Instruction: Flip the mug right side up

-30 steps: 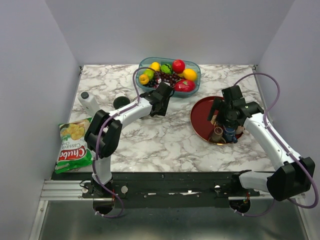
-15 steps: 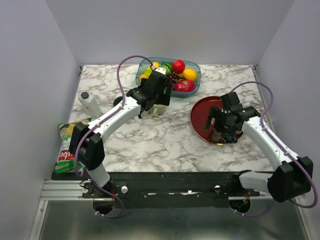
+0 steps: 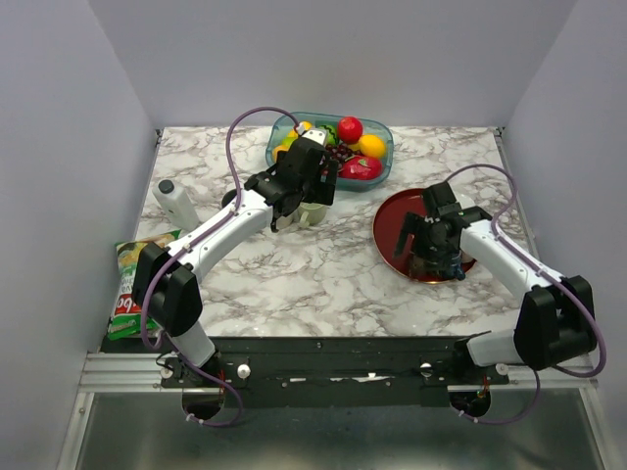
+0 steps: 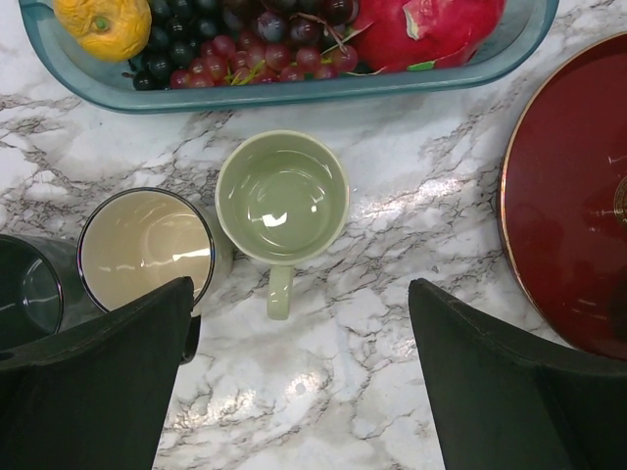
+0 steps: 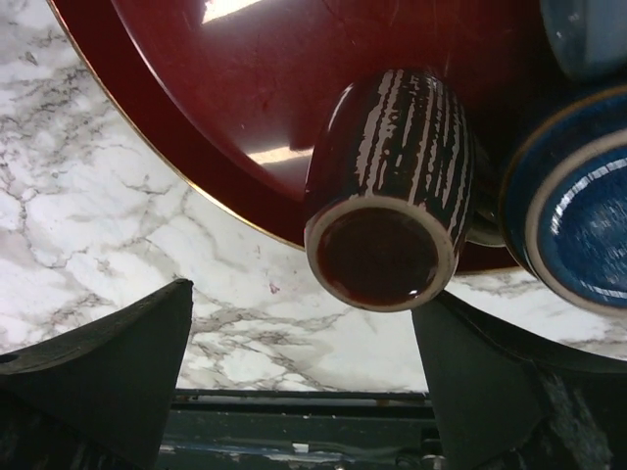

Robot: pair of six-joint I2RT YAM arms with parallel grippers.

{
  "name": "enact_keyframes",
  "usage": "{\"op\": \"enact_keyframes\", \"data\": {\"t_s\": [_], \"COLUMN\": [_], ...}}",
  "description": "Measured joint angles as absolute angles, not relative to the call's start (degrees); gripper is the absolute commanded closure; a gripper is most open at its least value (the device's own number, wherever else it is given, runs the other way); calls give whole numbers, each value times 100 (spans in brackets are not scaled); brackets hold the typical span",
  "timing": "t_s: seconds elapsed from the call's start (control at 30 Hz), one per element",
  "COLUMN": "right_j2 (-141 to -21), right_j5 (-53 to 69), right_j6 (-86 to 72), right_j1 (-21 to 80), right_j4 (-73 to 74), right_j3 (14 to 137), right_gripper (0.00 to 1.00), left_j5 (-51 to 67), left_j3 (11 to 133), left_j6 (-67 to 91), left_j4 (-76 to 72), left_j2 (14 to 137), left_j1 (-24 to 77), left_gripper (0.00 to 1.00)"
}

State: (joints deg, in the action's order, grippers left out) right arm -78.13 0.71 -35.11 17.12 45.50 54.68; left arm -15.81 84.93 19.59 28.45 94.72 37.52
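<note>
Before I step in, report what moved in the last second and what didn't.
The left arm rose, carrying the left gripper straight up above the green mug, jaws open, holding nothing. The right gripper edged left over the red tray, above the striped mug, jaws open. Tray, fruit bowl, chip bag: unmoved.

Three drinking vessels stand on the marble table (image 3: pixel 323 264): one pale green ceramic mug (image 4: pixel 282 201), one cream-lined cup with a dark rim (image 4: pixel 145 248) and one dark translucent tumbler (image 4: pixel 27 289).

One round red tray (image 5: pixel 245 88) holds three more: one brown streaked mug (image 5: pixel 397 166), one blue glazed cup (image 5: pixel 578 215) and one paler blue vessel (image 5: pixel 588 34), mostly cut off.

One teal oval bowl (image 4: pixel 294 93) shows one red apple (image 3: pixel 350 128), one orange (image 3: pixel 371 146), one red dragon fruit (image 4: pixel 431 24) and one bunch of dark grapes (image 4: pixel 245 49).

There is also one green crisp bag (image 3: pixel 129 284) and one white dark-capped bottle (image 3: pixel 174 201).
</note>
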Motion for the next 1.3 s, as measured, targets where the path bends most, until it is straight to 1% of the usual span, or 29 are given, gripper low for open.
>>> {"op": "enact_keyframes", "data": {"t_s": [0.2,0.33,0.43,0.53,0.67,0.77,0.87,0.93,1.07,1.17,1.3], "right_j2": [-8235,-8742,-8892,-8737,-8208,-7673,-7317,-7352,-7723,-7784,-7826], "right_j5": [226,274,301,357,401,296,67,-71,-322,-423,-436], "right_j6": [-3509,-3487,-3411,-3159,-2707,-2423,-2171,-2032,-1800,-1599,-1302], "right_j1": [1712,1712,1712,1712,1712,1712,1712,1712,1712,1712,1712], "right_j4": [3940,3719,3559,3522,3568,3562,3385,3175,2733,2263,1721], "right_j3": [5487,5817,5977,5981,5909,5677,5269,5043,4821,4654,4582], "right_gripper": [5,7,7,7,7,7,9,12,13,13,18], "left_j5": [-1577,-1559,-1540,-1531,-1444,-1358,-1256,-1184,-1072,-1017,-956], "left_j3": [8493,8490,8490,8479,8429,8425,8409,8403,8364,8311,8230], "left_j6": [1949,1949,1946,1944,1903,1857,1831,1817,1793,1776,1774], "left_j4": [2840,2838,2836,2814,2703,2576,2475,2427,2322,2272,2235], "left_j2": [9470,9470,9470,9459,9391,9371,9371,9371,9371,9371,9369], "left_j1": [3752,3743,3721,3715,3712,3712,3712,3712,3712,3712,3712], "left_gripper": [1,1,1,1,1,1,1,1,1,1,1]}}
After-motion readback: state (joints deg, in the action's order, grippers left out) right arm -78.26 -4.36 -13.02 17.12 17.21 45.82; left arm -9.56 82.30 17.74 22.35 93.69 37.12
